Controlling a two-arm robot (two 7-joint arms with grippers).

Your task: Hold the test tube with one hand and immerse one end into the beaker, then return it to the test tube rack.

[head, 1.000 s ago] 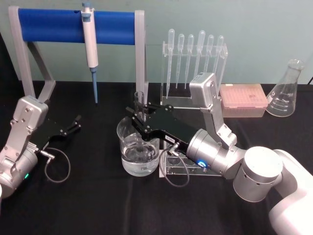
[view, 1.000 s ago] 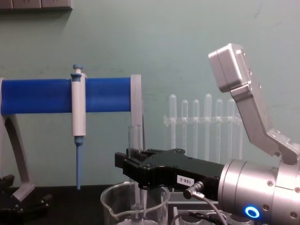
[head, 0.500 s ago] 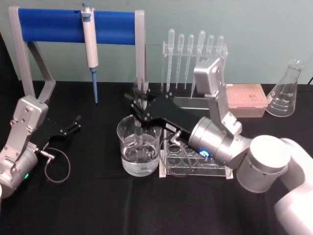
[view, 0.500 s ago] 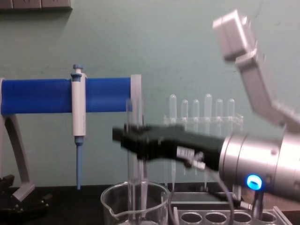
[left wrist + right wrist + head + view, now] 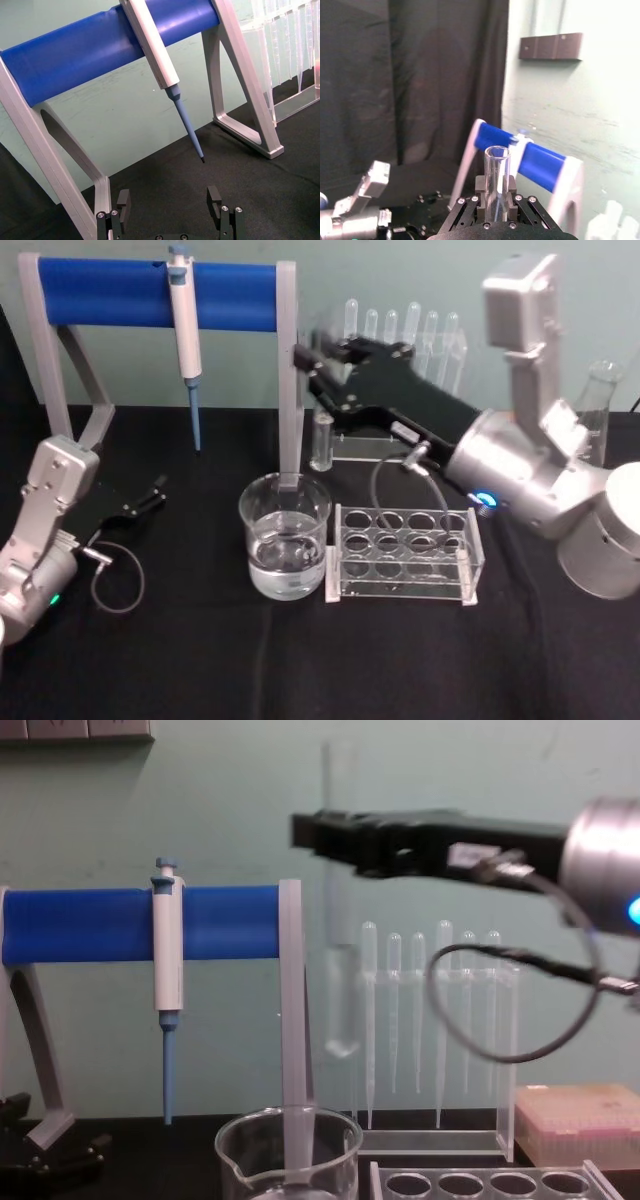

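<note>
My right gripper (image 5: 320, 362) is shut on the clear test tube (image 5: 322, 440) and holds it upright, high above the table. In the chest view the test tube (image 5: 340, 980) hangs from the gripper (image 5: 335, 830), its round bottom well above the beaker (image 5: 290, 1155) and slightly to the right of it. The beaker (image 5: 285, 535), part full of clear liquid, stands on the black cloth. From the right wrist view the test tube's open rim (image 5: 496, 152) shows between the black fingers. My left gripper (image 5: 150, 495) rests open at the left, and its fingers (image 5: 215, 197) are spread apart.
A clear tube rack (image 5: 405, 552) stands just right of the beaker. The blue-barred stand (image 5: 160, 292) carries a pipettor (image 5: 184, 325) on its front. A pipette holder (image 5: 400, 330), a pink tip box (image 5: 580, 1120) and a conical flask (image 5: 598, 390) are at the back right.
The right gripper has lifted the test tube straight out of the beaker and carried it up and slightly back and to the right. The left arm has not moved.
</note>
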